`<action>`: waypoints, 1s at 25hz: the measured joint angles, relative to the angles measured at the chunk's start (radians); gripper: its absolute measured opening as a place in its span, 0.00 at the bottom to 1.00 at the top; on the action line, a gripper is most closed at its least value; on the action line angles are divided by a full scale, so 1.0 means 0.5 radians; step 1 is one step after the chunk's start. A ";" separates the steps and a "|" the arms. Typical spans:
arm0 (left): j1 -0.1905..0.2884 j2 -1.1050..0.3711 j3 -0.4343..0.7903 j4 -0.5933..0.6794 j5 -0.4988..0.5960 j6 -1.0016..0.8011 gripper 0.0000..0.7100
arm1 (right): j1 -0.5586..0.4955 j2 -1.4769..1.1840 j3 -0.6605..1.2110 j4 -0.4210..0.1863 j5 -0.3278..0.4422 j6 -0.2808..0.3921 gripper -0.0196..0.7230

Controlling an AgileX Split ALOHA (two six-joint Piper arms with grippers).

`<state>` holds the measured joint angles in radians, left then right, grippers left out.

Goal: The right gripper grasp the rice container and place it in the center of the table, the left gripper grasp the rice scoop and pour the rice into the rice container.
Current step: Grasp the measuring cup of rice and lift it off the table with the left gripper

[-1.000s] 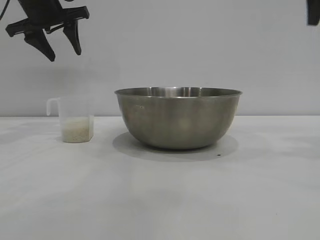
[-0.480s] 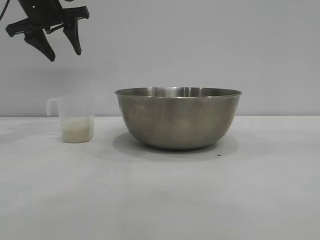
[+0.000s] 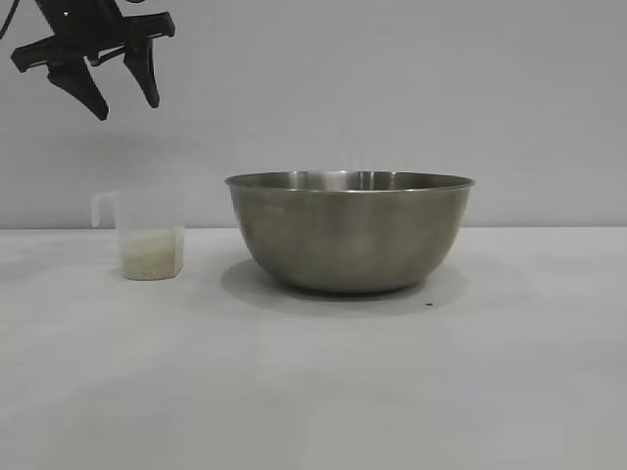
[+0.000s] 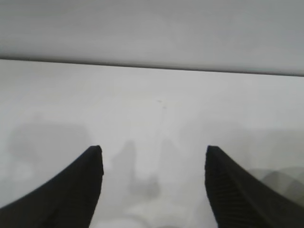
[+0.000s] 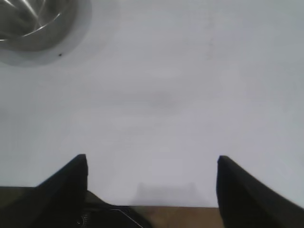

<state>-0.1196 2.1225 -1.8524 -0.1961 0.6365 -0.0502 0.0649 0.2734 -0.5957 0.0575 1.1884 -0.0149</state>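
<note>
Big metal rice container point(image 3: 350, 233) in the middle of the white surface point(image 3: 313, 392), small rice scoop point(image 3: 149, 235) with rice point(image 3: 152, 257) beside it, left end effector point(image 3: 122, 93) open and empty above the scoop, right end effector point(image 5: 152, 164) open and empty, away from the bowl.

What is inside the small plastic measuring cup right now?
Off-white rice fills the bottom part of the measuring cup, visible through its translucent wall. The cup's upper part looks empty.

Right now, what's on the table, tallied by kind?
Steel rice container: 1
Plastic rice scoop holding rice: 1
Total: 2 things on the table
</note>
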 joint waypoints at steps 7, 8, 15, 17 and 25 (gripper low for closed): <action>0.000 0.000 0.000 0.000 0.000 0.000 0.59 | 0.000 -0.240 0.164 -0.005 -0.048 0.037 0.75; 0.000 0.000 0.000 0.000 0.000 0.000 0.59 | 0.000 -0.275 0.172 -0.010 -0.063 0.037 0.75; 0.000 0.000 0.000 0.000 0.000 0.000 0.59 | 0.000 -0.569 0.214 -0.024 -0.092 0.045 0.75; 0.000 0.000 0.000 0.000 0.000 0.000 0.59 | 0.000 -0.581 0.213 -0.028 -0.092 0.045 0.75; 0.003 0.000 0.000 0.000 -0.001 0.000 0.59 | 0.000 -0.581 0.213 -0.029 -0.092 0.045 0.75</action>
<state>-0.1182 2.1225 -1.8524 -0.1961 0.6358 -0.0502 0.0649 -0.0169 -0.4891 0.0429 1.1425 0.0076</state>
